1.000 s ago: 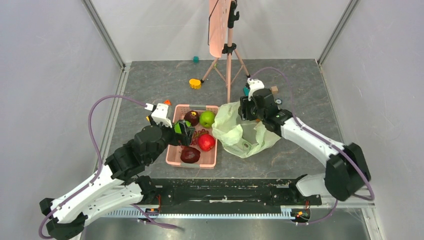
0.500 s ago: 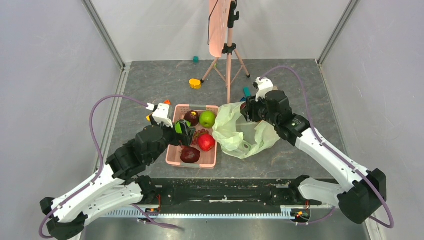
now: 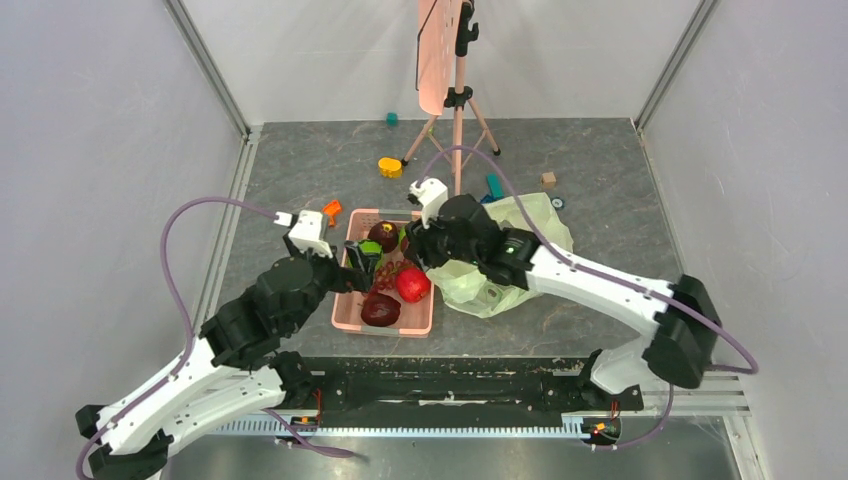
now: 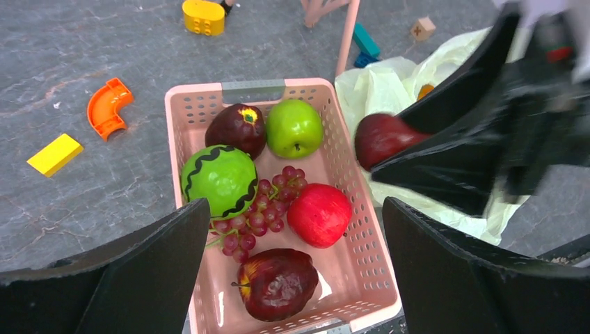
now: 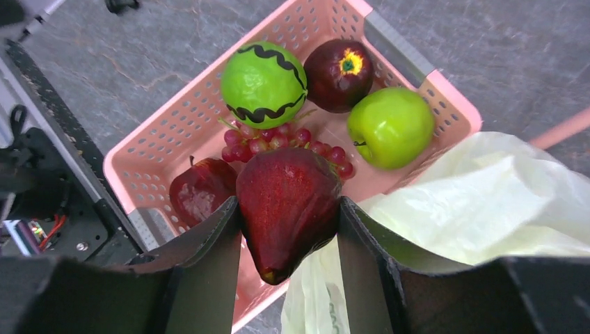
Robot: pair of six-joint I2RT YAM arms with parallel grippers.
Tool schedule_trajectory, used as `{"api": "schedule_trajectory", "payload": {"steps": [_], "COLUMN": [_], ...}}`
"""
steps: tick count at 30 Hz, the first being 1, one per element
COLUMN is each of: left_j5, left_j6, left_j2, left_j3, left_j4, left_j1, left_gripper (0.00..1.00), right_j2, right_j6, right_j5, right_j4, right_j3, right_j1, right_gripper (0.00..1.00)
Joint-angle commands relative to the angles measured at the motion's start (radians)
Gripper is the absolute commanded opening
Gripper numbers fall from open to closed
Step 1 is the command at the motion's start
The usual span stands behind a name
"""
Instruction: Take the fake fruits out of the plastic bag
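My right gripper (image 5: 289,223) is shut on a dark red pear-shaped fruit (image 5: 286,202), held above the right rim of the pink basket (image 5: 132,160) next to the pale-green plastic bag (image 5: 487,195). Inside the basket lie the green ball with the zigzag band (image 4: 219,177), a green apple (image 4: 294,127), a red apple (image 4: 319,214), two dark maroon fruits (image 4: 277,284) and grapes (image 4: 254,216). My left gripper (image 4: 293,229) hovers open over the basket's left side, holding nothing. The bag (image 3: 520,215) lies crumpled right of the basket; a bit of orange (image 4: 426,89) shows in it.
A pink tripod (image 3: 457,120) stands behind the basket and bag. Small toy pieces lie around: a yellow block (image 3: 390,166), an orange curved piece (image 3: 332,210), a teal block (image 3: 392,118) and a wooden cube (image 3: 548,180). Walls close in left and right.
My right arm has swung left from the bag's far side to the basket's right edge, carrying the dark red fruit. The left arm shifted slightly left, still open.
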Motion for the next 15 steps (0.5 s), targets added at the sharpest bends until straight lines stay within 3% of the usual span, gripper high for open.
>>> {"api": "schedule_trajectory", "payload": {"steps": [1, 9, 15], "left_j5": [-0.077, -0.068, -0.075], "left_j6": [0.008, -0.001, -0.004], "left_j2": [-0.055, -0.073, -0.093], "left_j3": [0.006, 0.001, -0.010], "left_j4": [-0.013, -0.031, -0.036], "left_j1": [0.004, 0.004, 0.004], "left_gripper": [1.00, 1.00, 1.00], "right_j2": [0.132, 0.382, 0.506], "right_j6": [0.020, 0.030, 0.026], "right_j5": [0.017, 0.096, 0.118], "right_j4": [0.050, 0.020, -0.039], "right_j3": [0.068, 0.235, 0.336], "right_j1": [0.008, 0.007, 0.005], "right_gripper": [0.45, 0.47, 0.55]}}
